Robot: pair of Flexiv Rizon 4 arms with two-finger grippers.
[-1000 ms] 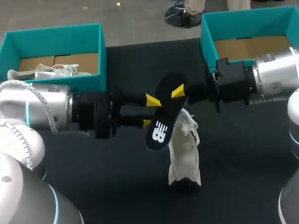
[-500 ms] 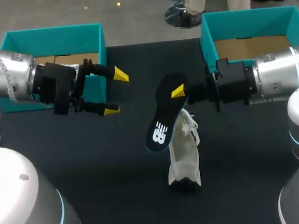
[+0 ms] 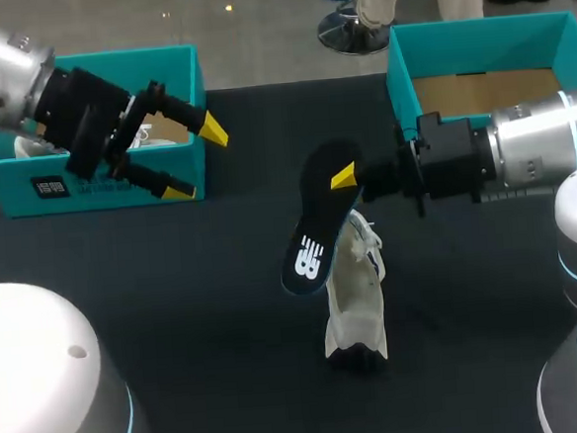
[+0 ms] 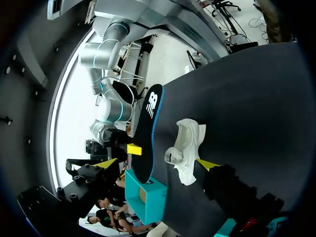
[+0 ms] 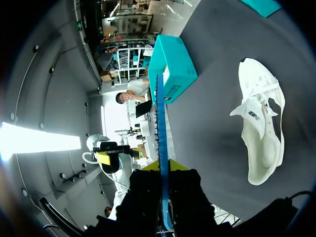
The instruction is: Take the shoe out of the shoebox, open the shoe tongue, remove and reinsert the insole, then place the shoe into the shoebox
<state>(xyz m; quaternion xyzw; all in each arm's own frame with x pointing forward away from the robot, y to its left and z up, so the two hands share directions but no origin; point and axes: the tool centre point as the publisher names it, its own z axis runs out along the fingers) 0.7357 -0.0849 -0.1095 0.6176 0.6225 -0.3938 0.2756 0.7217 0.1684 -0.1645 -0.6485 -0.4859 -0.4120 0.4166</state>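
One end of the insole is pinched by the right gripper, left gripper spread; unsupported, it could be dropped.

In the head view the insole covers the far end of the shoe and one finger of the right gripper, so only one yellow tip shows. The left gripper and its arm hide most of the second shoe in the left box. The right arm covers the near wall of the right box. In the right wrist view the insole is edge-on, with its faces unseen.
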